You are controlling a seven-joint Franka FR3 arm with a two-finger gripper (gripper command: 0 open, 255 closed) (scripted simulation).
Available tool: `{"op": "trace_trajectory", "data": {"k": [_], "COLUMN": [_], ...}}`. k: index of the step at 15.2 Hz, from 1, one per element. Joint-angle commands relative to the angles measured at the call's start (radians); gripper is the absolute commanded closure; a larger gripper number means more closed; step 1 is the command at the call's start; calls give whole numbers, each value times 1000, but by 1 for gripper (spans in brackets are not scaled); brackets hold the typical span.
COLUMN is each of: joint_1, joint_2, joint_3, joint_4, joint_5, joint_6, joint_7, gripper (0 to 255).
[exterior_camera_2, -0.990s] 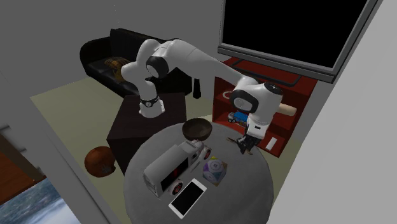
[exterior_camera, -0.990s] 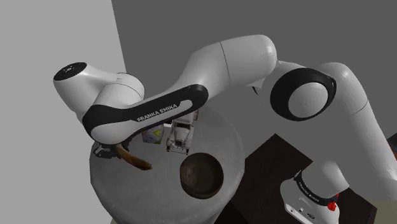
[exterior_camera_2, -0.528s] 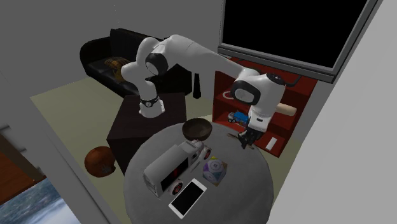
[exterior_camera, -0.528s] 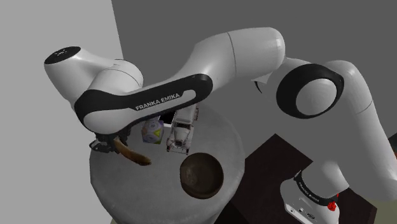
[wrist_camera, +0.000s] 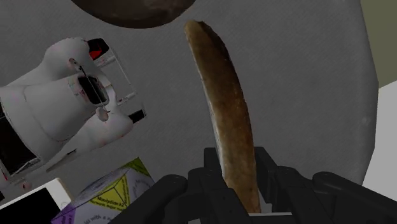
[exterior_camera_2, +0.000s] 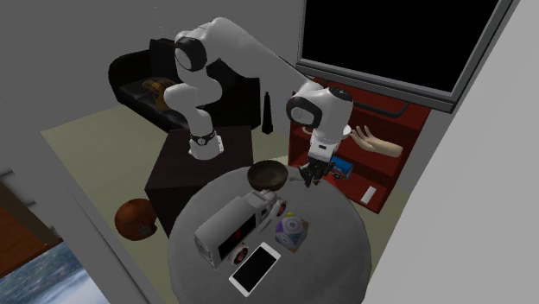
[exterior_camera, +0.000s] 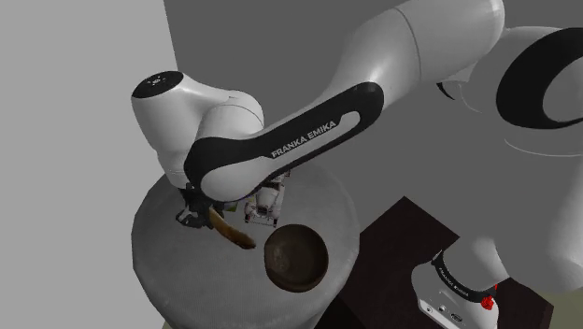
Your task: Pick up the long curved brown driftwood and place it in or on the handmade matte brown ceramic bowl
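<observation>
Jaws clamp the curved brown driftwood (wrist_camera: 228,127), apparently lifted off the grey desk (exterior_camera: 154,245), its free end just short of the dark brown bowl (exterior_camera: 295,262); pickup done, placing yet to come.

The arm (exterior_camera: 420,37) is built of smooth, rounded white shells with dark joints. On the link nearest the claw (exterior_camera: 194,213), a broad black band (exterior_camera: 234,173) carries white "FRANKA EMIKA" lettering. The claw itself is all black, with blocky fingers (wrist_camera: 268,168). Farthest from the claw, the white base link (exterior_camera: 458,280) repeats the white lettering on a black band and bears a small red mark (exterior_camera: 487,301).
</observation>
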Motion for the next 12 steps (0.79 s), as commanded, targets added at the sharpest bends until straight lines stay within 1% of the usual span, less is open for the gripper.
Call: {"op": "trace_trajectory", "data": {"k": [1, 7, 9, 12], "joint_1": [-31, -107, -122, -126], "joint_2": [-79, -327, -412, -543], "joint_3": [14, 50, 57, 56], "joint_4": [-116, -435, -531, -666], "joint_5": [25, 138, 187, 267], "joint_6": [44, 151, 176, 203], "joint_7": [-6, -66, -99, -156], "gripper": [255, 255, 255, 255]}}
